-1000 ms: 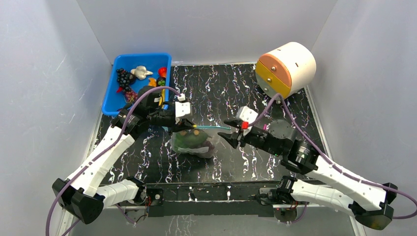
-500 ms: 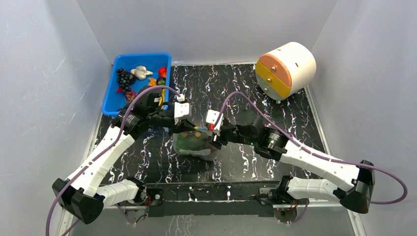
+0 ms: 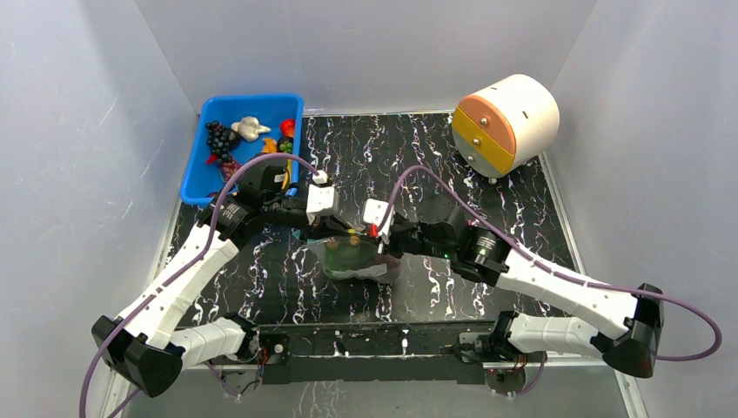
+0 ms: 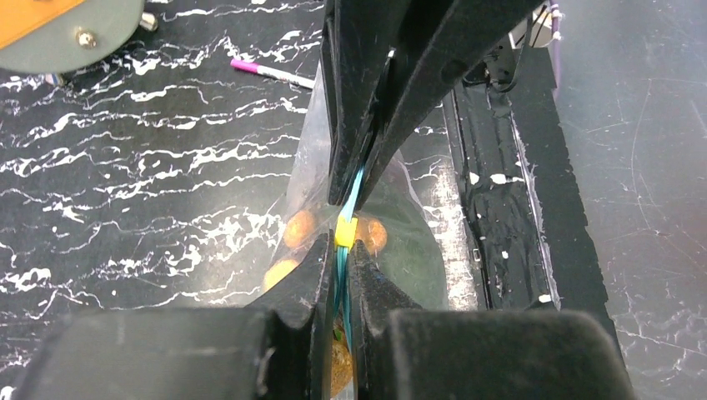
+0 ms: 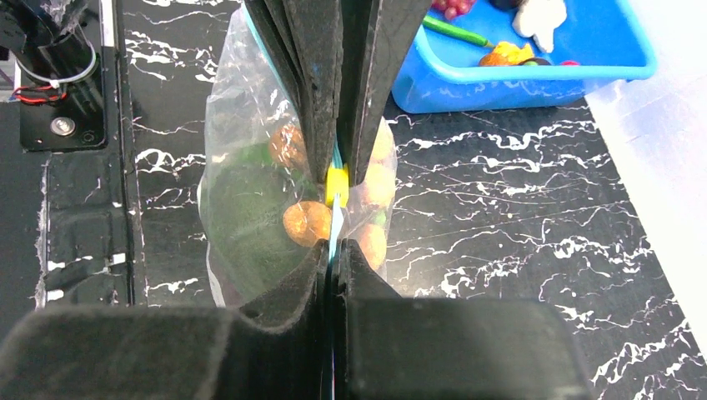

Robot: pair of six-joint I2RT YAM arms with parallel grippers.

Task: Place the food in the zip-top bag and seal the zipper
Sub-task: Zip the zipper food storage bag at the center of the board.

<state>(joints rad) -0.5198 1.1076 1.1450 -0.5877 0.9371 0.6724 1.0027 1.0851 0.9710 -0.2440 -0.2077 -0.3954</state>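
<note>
Looks like this is the sealing step - the food is in the bag (image 5: 242, 158), with green lettuce (image 5: 242, 221) and a few orange pieces (image 5: 306, 221) showing through the clear plastic. The bag sits near the middle of the surface (image 3: 418, 148), a bit toward 6 o'clock, well clear of the blue bin (image 3: 196, 170) at 11 o'clock.

The left tool (image 4: 340, 258) and right tool (image 5: 333, 254) are both pinched tight on the teal zipper (image 4: 357, 183), tip to tip, with a little yellow tab (image 5: 337, 183) between them. The left arm (image 3: 187, 270) reaches in from 8 o'clock and the right arm (image 3: 557, 287) from 4 o'clock, wrists raised and pointing at each other.

My guess for the next move - 1 tool anchors the strip while the other drags along it with steady pressure. I can't tell how much of it is closed.
</note>
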